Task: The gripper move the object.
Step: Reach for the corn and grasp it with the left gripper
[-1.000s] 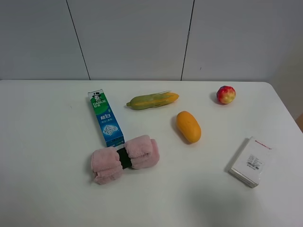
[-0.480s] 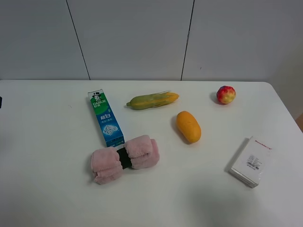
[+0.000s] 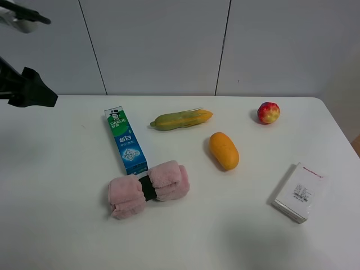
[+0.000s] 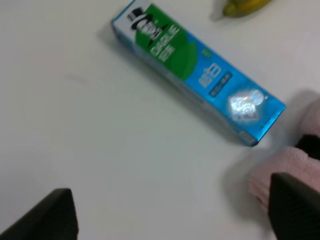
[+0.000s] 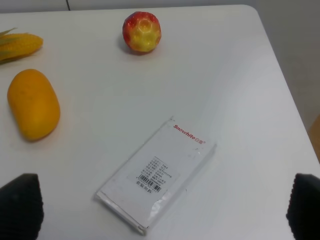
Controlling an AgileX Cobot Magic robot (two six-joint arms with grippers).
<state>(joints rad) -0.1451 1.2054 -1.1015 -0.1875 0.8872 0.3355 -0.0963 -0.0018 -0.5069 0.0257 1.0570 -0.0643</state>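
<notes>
Hanging over the far left part of the white table (image 3: 56, 225), the left gripper (image 3: 38, 93) shows as a black shape at the left edge of the high view. In its wrist view its two dark fingers (image 4: 54, 216) stand spread wide, with bare tabletop between them. The corn cob (image 3: 181, 119) lies flat on the far middle of the table, well to the right of that gripper and untouched. Its green husk end points left and its yellow kernel end points right. Just left of the cob lies a green and blue toothpaste box (image 3: 126, 140), running from far to near. The near end of the toothpaste box meets a pink towel roll (image 3: 149, 188) bound at its middle by a dark band. An orange mango (image 3: 224, 150) lies near the cob, to its right and closer to the near edge. A red and yellow apple (image 3: 268, 112) sits further right, towards the far edge. A white box (image 3: 298, 192) with a printed label lies flat at the near right. The right gripper (image 5: 162, 207) appears only in its own wrist view, fingers (image 5: 20, 207) spread wide above the white box.
</notes>
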